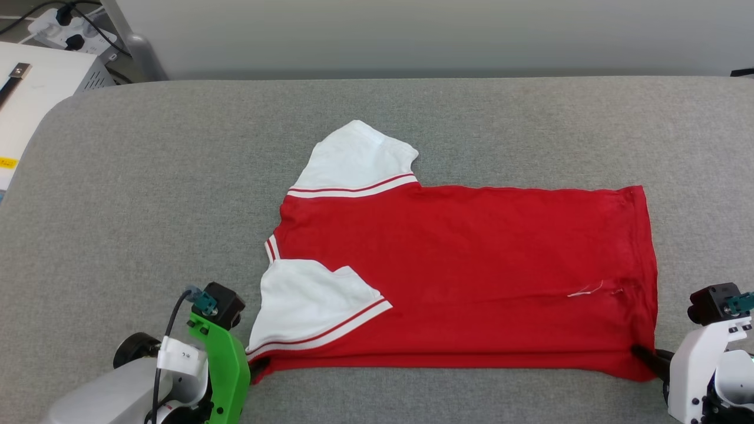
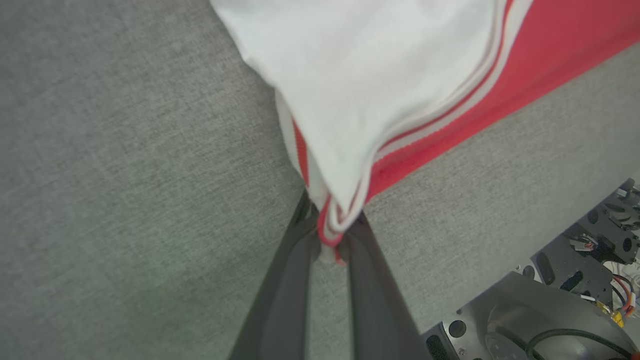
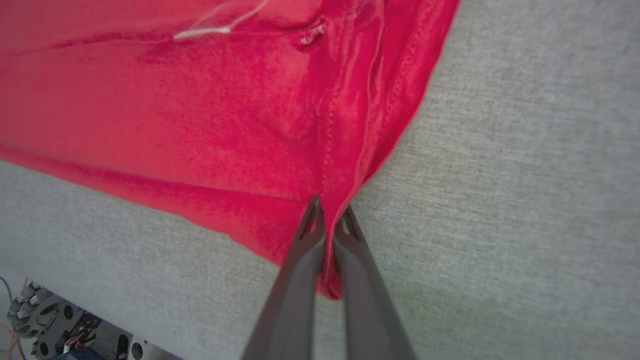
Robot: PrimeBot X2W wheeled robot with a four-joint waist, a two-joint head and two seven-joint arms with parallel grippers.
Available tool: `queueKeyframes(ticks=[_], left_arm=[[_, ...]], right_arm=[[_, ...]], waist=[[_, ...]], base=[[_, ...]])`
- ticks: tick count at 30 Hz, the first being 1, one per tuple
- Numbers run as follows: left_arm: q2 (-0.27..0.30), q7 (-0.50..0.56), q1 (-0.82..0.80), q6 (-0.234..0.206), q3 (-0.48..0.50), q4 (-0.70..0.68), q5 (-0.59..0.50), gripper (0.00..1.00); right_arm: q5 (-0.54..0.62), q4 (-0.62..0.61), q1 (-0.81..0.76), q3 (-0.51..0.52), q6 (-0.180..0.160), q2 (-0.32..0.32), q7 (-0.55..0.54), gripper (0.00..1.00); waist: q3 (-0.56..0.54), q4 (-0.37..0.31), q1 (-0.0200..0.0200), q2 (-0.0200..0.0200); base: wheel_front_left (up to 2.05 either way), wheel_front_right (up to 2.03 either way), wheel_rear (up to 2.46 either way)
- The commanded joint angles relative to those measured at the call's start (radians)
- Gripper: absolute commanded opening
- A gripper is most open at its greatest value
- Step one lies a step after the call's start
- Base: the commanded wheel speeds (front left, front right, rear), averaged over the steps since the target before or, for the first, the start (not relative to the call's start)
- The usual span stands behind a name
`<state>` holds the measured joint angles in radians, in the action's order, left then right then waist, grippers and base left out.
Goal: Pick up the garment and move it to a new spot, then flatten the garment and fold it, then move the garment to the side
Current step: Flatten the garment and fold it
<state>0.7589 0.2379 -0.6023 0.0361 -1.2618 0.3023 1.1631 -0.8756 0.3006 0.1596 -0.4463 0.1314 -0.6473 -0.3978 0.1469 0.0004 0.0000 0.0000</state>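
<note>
The red jersey T-shirt with short white sleeves and red-and-white striped trim (image 1: 471,265) is lying flat in the middle of a grey woven fabric surface (image 1: 147,206). It is showing a plain red face, with its neck end pointing to the robot's left and its hem to the right. One white sleeve (image 1: 353,159) is sticking out toward the far side, and the other white sleeve (image 1: 300,300) is lying folded over the red body near the front edge. A loose white thread (image 1: 586,290) is resting on the red cloth near the hem.

The left gripper (image 2: 330,225) is pinching the bunched striped trim at the shirt's near left corner, its two dark fingers closed on the cloth. The right gripper (image 3: 330,215) is clamping the near right hem corner in the same way.

A white power strip with black plugs (image 1: 53,26) is sitting beyond the surface's far left corner.
</note>
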Motion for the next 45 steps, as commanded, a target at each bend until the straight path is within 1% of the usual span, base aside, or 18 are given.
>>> queueKeyframes(ticks=[1, 2, 3, 6, 9, 12, 17, 20, 23, 29, 32, 35, 38, 41, 43, 45], left_arm=[[-0.009, -0.004, 0.018, 0.007, -0.002, 0.021, -0.001, 0.25], [-0.014, -0.009, 0.018, 0.007, -0.002, 0.031, -0.005, 0.84], [-0.017, -0.025, 0.017, 0.005, 0.002, 0.040, -0.010, 1.00], [-0.013, -0.044, 0.012, 0.009, 0.005, 0.052, -0.023, 1.00], [0.013, -0.051, -0.014, 0.009, 0.004, 0.044, -0.067, 1.00], [0.032, -0.066, -0.041, 0.008, 0.024, 0.011, -0.072, 1.00], [0.072, -0.089, -0.100, -0.009, 0.072, -0.049, -0.078, 1.00], [0.086, -0.100, -0.142, -0.021, 0.101, -0.070, -0.085, 1.00], [0.087, -0.118, -0.184, -0.028, 0.130, -0.077, -0.091, 1.00], [0.051, -0.192, -0.288, -0.047, 0.194, -0.028, -0.124, 1.00], [0.018, -0.212, -0.356, -0.038, 0.215, 0.022, -0.145, 1.00], [-0.016, -0.211, -0.426, -0.018, 0.228, 0.073, -0.156, 1.00], [-0.050, -0.177, -0.509, 0.018, 0.227, 0.131, -0.167, 1.00], [-0.076, -0.125, -0.593, 0.047, 0.223, 0.189, -0.169, 1.00], [-0.092, -0.069, -0.653, 0.065, 0.217, 0.226, -0.162, 1.00], [-0.106, 0.013, -0.706, 0.079, 0.204, 0.262, -0.141, 1.00]], right_arm=[[0.013, 0.015, 0.014, 0.002, -0.001, 0.006, 0.017, 0.33], [0.015, 0.022, 0.015, 0.003, -0.001, 0.011, 0.029, 1.00], [0.017, 0.025, 0.016, 0.005, -0.001, 0.015, 0.047, 1.00], [0.034, 0.022, 0.012, 0.020, -0.001, 0.017, 0.106, 1.00], [0.050, 0.001, -0.001, 0.048, -0.001, 0.022, 0.177, 1.00], [0.083, -0.021, -0.014, 0.088, -0.001, 0.032, 0.258, 1.00], [0.155, -0.063, -0.011, 0.151, -0.001, 0.079, 0.351, 1.00], [0.215, -0.099, 0.001, 0.189, -0.001, 0.114, 0.397, 1.00], [0.276, -0.140, 0.007, 0.233, -0.001, 0.150, 0.440, 1.00], [0.403, -0.260, -0.005, 0.335, -0.001, 0.253, 0.520, 1.00], [0.457, -0.329, -0.017, 0.374, -0.001, 0.308, 0.548, 1.00], [0.498, -0.385, -0.027, 0.399, -0.001, 0.354, 0.563, 1.00], [0.531, -0.430, -0.031, 0.404, -0.001, 0.386, 0.566, 1.00], [0.556, -0.458, -0.024, 0.393, -0.001, 0.400, 0.561, 1.00], [0.562, -0.472, -0.013, 0.386, -0.001, 0.410, 0.561, 1.00], [0.567, -0.480, 0.004, 0.375, -0.001, 0.415, 0.564, 1.00]], waist=[[0.000, 0.000, 0.0000, 0.0000], [-0.002, 0.001, 0.0000, 0.0000], [-0.004, 0.002, 0.0000, 0.0000], [-0.019, 0.008, 0.0000, 0.0000], [-0.036, 0.014, 0.0000, 0.0000], [-0.052, 0.017, 0.0000, 0.0000], [-0.066, 0.001, 0.0000, 0.0000], [-0.064, -0.015, 0.0000, 0.0000], [-0.056, -0.029, 0.0000, 0.0000], [-0.006, -0.061, 0.0000, 0.0000], [0.038, -0.078, 0.0000, 0.0000], [0.088, -0.097, 0.0000, 0.0000], [0.146, -0.117, 0.0000, 0.0000], [0.203, -0.137, 0.0000, 0.0000], [0.246, -0.153, 0.0000, 0.0000], [0.282, -0.169, 0.0000, 0.0000]], base=[[0.00, 0.00, 0.00], [0.00, 0.00, 0.00], [0.00, 0.00, 0.00], [0.00, 0.00, 0.00], [0.00, 0.00, 0.00], [0.00, 0.00, 0.00], [0.00, 0.00, 0.00], [0.00, 0.00, 0.00], [0.00, 0.00, 0.00], [0.00, 0.00, 0.00], [0.00, 0.00, 0.00], [0.00, 0.00, 0.00], [0.00, 0.00, 0.00], [0.00, 0.00, 0.00], [0.00, 0.00, 0.00], [0.00, 0.00, 0.00]])
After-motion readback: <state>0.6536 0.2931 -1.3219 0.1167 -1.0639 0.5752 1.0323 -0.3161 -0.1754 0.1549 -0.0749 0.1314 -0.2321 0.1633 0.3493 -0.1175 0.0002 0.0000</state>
